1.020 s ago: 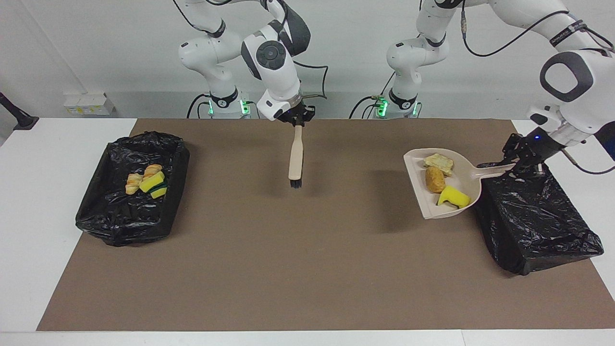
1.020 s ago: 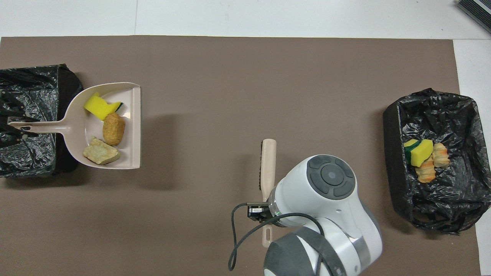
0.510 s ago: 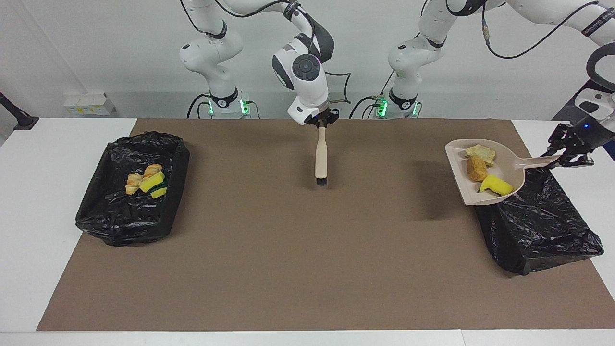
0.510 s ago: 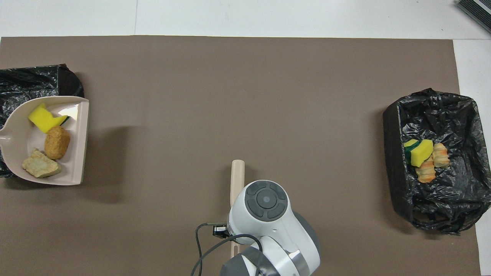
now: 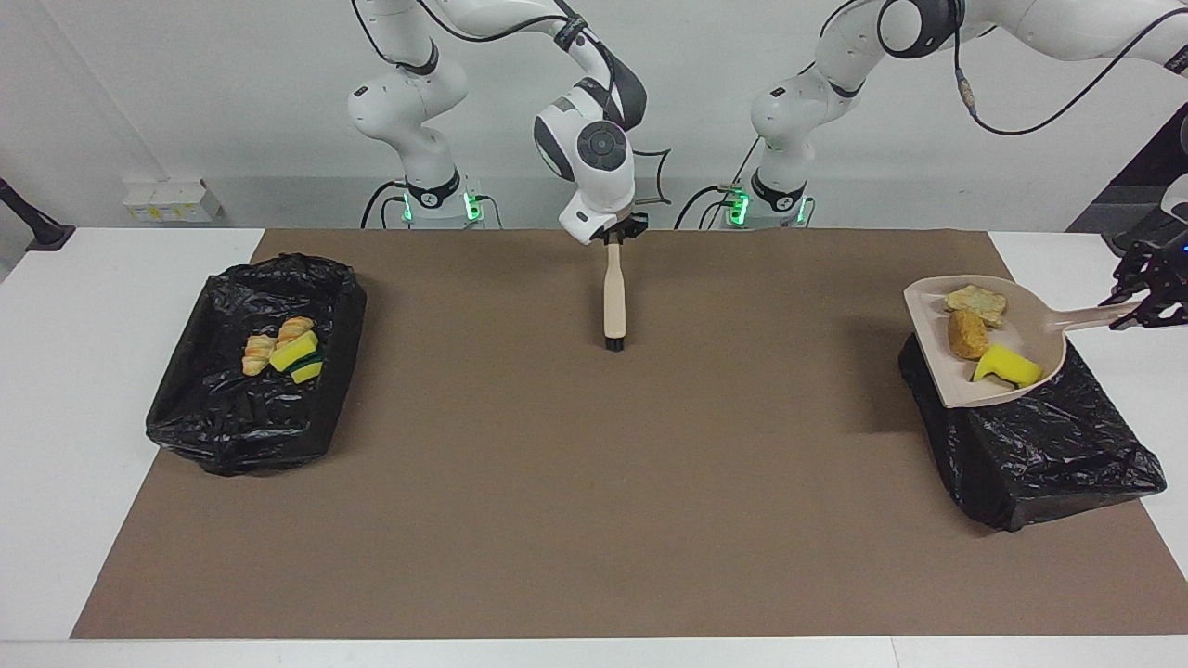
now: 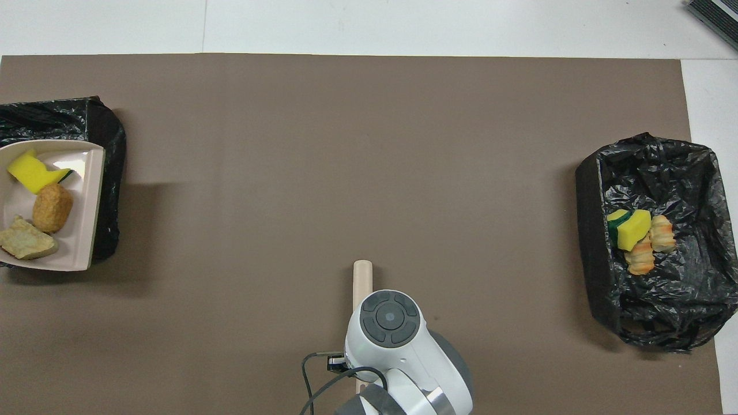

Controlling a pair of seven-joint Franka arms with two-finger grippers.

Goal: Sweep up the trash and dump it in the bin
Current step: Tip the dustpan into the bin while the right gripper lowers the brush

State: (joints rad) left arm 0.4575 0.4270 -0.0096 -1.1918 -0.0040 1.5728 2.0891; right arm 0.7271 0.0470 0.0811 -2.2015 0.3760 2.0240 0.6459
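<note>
Left gripper (image 5: 1143,299): half cut off at the frame edge in the facing view and out of the overhead view altogether. It is clamped on the handle of the beige dustpan (image 5: 928,320), a smooth plastic scoop held in the air over the black-lined bin (image 5: 1039,445) at the left arm's end of the desk (image 5: 93,390). The bin's opening is hidden under the pan and the crinkled glossy bag.

Trash in the pan, beside that gripper: a bright yellow sponge chunk (image 5: 1007,366), a tan oval bread roll (image 5: 966,334), a pale crumbly lump (image 5: 976,301). The pan's handle end is cut off in the overhead view.

Right gripper (image 5: 616,239): fingers together on the handle of the beige brush (image 5: 613,301), which is held roughly level, black bristles lowest, over the brown mat (image 5: 594,520). From overhead the arm's wrist covers most of the brush.

Second black-lined bin (image 5: 232,436) at the right arm's end, well apart from both grippers, holds a yellow-green sponge (image 5: 293,353) and two ridged golden croissants (image 5: 258,353). A further sponge piece beneath is hard to make out.
</note>
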